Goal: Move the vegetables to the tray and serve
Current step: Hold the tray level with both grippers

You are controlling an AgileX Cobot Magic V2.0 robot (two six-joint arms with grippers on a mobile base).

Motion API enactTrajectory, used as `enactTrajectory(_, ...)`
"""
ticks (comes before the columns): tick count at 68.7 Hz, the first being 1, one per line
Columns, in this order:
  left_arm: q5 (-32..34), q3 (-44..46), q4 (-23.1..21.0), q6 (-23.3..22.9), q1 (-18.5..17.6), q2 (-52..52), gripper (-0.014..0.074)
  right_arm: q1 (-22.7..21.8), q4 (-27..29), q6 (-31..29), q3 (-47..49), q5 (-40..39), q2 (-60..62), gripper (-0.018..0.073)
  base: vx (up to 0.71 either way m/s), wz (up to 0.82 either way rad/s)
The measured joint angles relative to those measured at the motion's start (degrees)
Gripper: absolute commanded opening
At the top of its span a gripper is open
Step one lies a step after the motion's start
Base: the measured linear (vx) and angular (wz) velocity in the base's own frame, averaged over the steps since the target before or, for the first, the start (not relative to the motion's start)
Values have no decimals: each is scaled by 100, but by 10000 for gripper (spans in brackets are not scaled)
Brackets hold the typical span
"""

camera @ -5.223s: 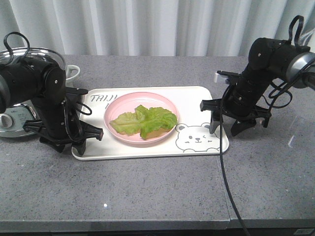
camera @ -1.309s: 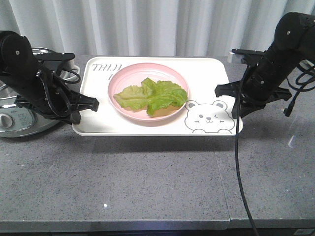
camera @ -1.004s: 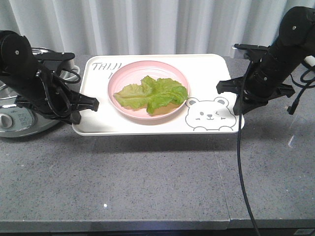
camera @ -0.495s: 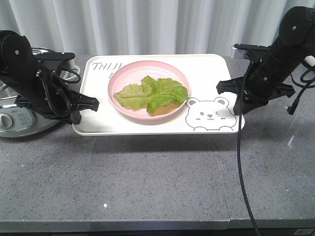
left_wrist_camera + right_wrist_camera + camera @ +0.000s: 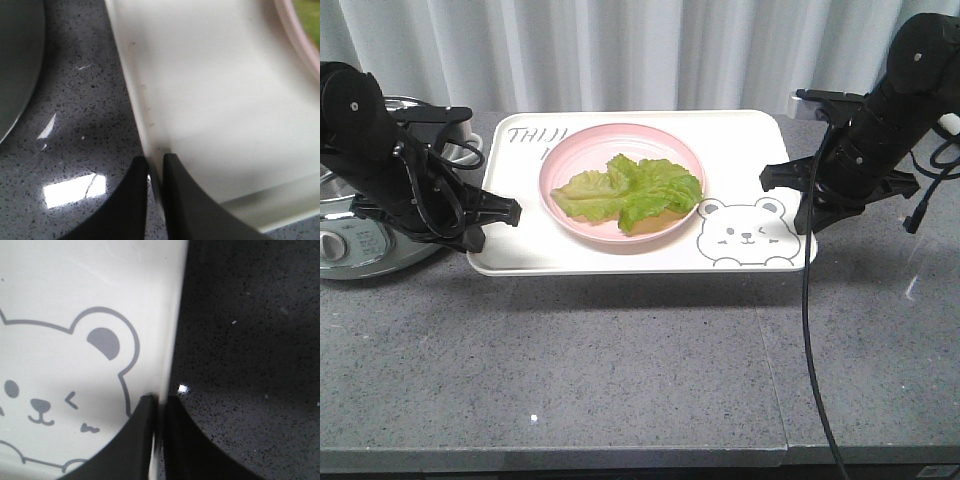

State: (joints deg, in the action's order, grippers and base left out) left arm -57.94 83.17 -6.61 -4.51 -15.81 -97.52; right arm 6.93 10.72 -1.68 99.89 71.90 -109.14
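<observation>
While both arms carry the large cream-white rectangular plastic tray point(image 5: 740, 140) by its short ends, the thing to mind is keeping it level; the crinkly green lettuce leaves point(image 5: 630, 190) lie in a round pink plate point(image 5: 620, 130) at the centre of the frame, and that plate merely rests on the tray with nothing pinning it. At the left of the frame the left gripper point(image 5: 485, 228) has its fingers drawn narrow on the tray's lip, one on each side of it; the right gripper point(image 5: 800, 215) pinches the opposite lip the same way, just beside the winking bear drawing point(image 5: 745, 235). Judging by the shadow beneath, the tray hangs clear of the grey speckled stone table point(image 5: 620, 360).

Both holds are thin and sit toward the tray's near corners, so I would expect the far edge to want to sag; the two arms should travel at one pace and one height, slowly, without twisting. A silver cooking pot point(image 5: 350, 240) stands close behind the left arm at the left edge of the frame, so any swing that way looks risky; setting down flat, both ends together, seems safest.
</observation>
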Motion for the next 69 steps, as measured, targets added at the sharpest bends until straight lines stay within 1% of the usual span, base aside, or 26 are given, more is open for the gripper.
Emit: enactTrajectory(69, 0, 0, 0, 0, 0, 0, -8, 0, 0, 0, 0, 0, 0, -4, 0, 0)
